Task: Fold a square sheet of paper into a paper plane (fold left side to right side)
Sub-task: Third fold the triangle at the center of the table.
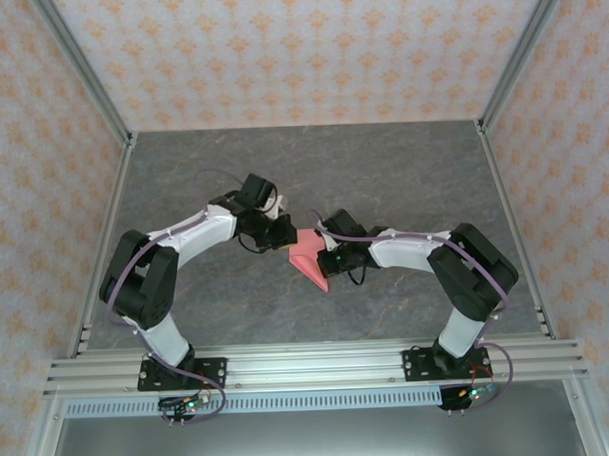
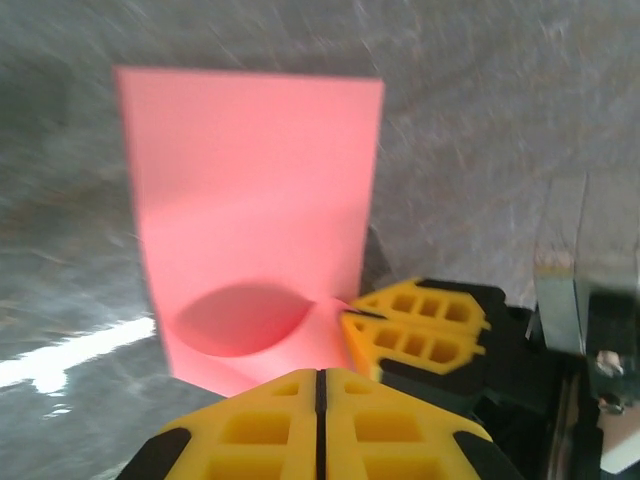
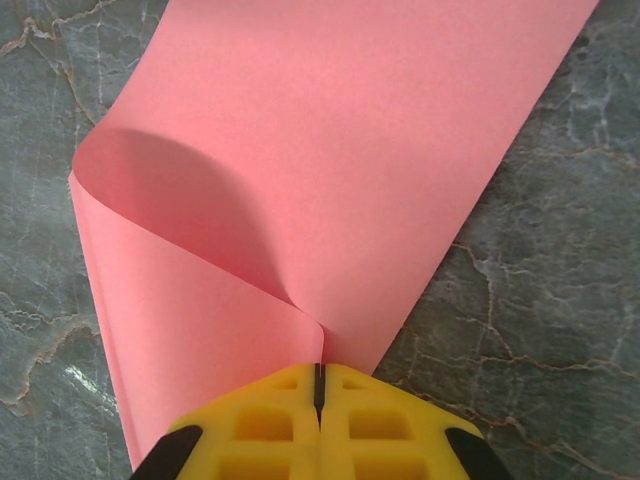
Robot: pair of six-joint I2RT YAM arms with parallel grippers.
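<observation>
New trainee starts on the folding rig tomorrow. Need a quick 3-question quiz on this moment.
1. True or false: the right gripper is shut on the pink paper.
2. The paper is: A) lying fully flat, B) curled over in a loop, C) crumpled into a ball.
3. Fill in: the left gripper has a ___ tip.
Key: 1 true; 2 B; 3 yellow.

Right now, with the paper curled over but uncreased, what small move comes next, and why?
Probably lower the shut left hand onto the rounded fold and press it flat: the right hand pinches the square sheet of paper doubled over, but the bend bulges.
</observation>
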